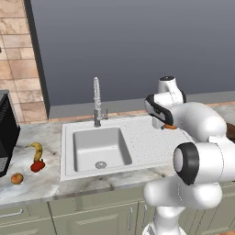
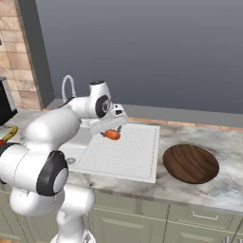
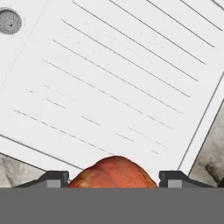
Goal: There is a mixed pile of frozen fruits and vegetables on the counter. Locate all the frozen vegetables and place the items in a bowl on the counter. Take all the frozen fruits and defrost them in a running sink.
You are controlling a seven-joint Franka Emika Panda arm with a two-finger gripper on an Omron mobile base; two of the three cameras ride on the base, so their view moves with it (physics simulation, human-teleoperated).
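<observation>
mid-carry: tool (image 2: 113, 131) is clamped on the round orange-red tomato (image 2: 113, 135), held in the air over the dotted drainboard (image 2: 124, 153) of the sink (image 1: 97, 148). hand view has the tomato (image 3: 112, 173) sitting between both fingertips (image 3: 52, 178), ribbed drainboard below it.

reads as the vegetable leg. bowl (image 2: 191, 163) sits on the bench (image 2: 228, 190) just past the drainboard's right edge, nothing in it that i can see. next move, as i judge it: carry across over the bowl, lower, then let go. path looks unobstructed; only the sink rim lies between.

left on the bench left of the sink: banana (image 1: 36, 149), red lumpy pepper (image 1: 37, 165) touching or just beside it, small orange fruit (image 1: 17, 178) a bit apart. faucet (image 1: 97, 102) behind the basin; can't tell if water is running. dark appliance (image 1: 7, 133) at the far left edge.
</observation>
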